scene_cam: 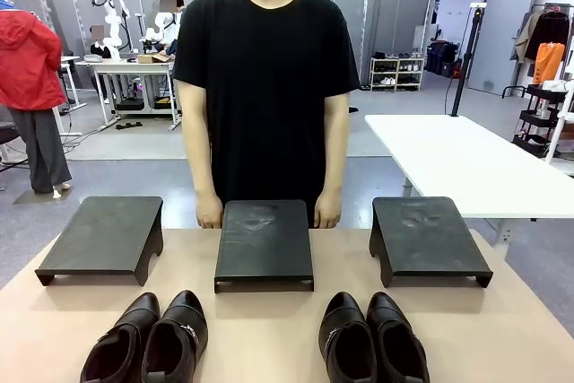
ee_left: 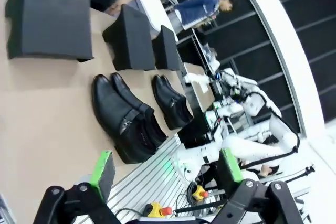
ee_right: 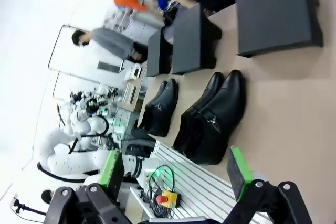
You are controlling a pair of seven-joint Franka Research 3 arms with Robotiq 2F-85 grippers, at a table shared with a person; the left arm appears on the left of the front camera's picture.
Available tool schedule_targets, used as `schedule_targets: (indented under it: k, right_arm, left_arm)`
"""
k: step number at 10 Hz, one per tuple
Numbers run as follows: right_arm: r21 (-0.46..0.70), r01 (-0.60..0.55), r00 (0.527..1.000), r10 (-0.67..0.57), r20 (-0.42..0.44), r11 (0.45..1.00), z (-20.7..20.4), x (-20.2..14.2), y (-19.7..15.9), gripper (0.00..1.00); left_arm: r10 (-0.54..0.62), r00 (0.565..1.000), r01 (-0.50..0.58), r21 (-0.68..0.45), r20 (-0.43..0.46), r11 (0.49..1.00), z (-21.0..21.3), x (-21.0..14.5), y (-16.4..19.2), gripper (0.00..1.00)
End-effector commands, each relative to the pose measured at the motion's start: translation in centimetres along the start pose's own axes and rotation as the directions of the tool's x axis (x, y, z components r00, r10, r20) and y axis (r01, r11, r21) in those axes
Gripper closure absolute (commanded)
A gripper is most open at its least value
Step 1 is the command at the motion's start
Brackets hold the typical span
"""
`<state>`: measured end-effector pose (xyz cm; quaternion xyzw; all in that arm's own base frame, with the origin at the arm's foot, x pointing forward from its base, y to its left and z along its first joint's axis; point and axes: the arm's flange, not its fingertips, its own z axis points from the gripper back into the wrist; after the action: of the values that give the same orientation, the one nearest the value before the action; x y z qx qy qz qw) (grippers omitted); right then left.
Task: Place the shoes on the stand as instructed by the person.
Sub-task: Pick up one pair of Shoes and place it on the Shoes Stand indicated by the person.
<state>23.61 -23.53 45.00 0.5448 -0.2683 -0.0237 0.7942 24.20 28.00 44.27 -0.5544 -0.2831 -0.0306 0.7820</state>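
Nothing placed yet: left shoe pair (scene_cam: 148, 340) and right shoe pair (scene_cam: 372, 340) sit on worktop (scene_cam: 260, 338) robot-side of middle stand (scene_cam: 264, 239), left claw (ee_left: 165, 166) and right claw (ee_right: 174, 165) wide open, empty.

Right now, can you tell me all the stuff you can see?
stands: three, black, in a row across the far part of the table
shoes: two pairs, shiny black, near edge, one pair left, one pair right, toes towards the stands
table: one, tan, under the stands and shoes
white table: one, behind on the right
person: one, black T-shirt, far side, hands by the table's edge
left gripper: one, black with green pads, open, holding nothing
right gripper: one, black with green pads, open, holding nothing
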Motion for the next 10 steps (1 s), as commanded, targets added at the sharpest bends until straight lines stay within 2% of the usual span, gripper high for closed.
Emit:
schedule_targets:
  k: [1,2,3,4,10]
  right_arm:
    - [-0.004,-0.031,0.999,0.031,0.008,1.000,0.0,-0.7,-0.1,0.00]
    - [-0.025,-0.055,0.998,0.054,-0.020,0.998,-0.4,-1.1,0.2,0.00]
    - [-0.038,-0.052,0.999,0.052,0.014,0.998,-0.6,-1.1,0.3,0.00]
    - [-0.012,-0.004,1.000,0.005,0.017,1.000,0.6,-0.7,-0.4,0.00]
    - [-0.012,-0.004,1.000,0.005,0.017,1.000,0.6,-0.7,-0.4,0.00]
  left_arm:
    - [-0.011,0.999,0.011,0.019,0.042,1.000,1.8,-0.1,-0.3,0.00]
    - [-0.019,0.999,0.018,0.033,0.041,0.999,2.2,-0.7,-0.8,0.00]
    - [-0.014,0.999,0.012,0.036,0.048,0.999,2.4,-0.7,-1.0,0.00]
    - [0.014,0.999,-0.016,0.035,0.051,0.999,2.2,-1.1,0.1,0.00]
    - [0.014,0.999,-0.016,0.035,0.051,0.999,2.2,-1.1,0.1,0.00]
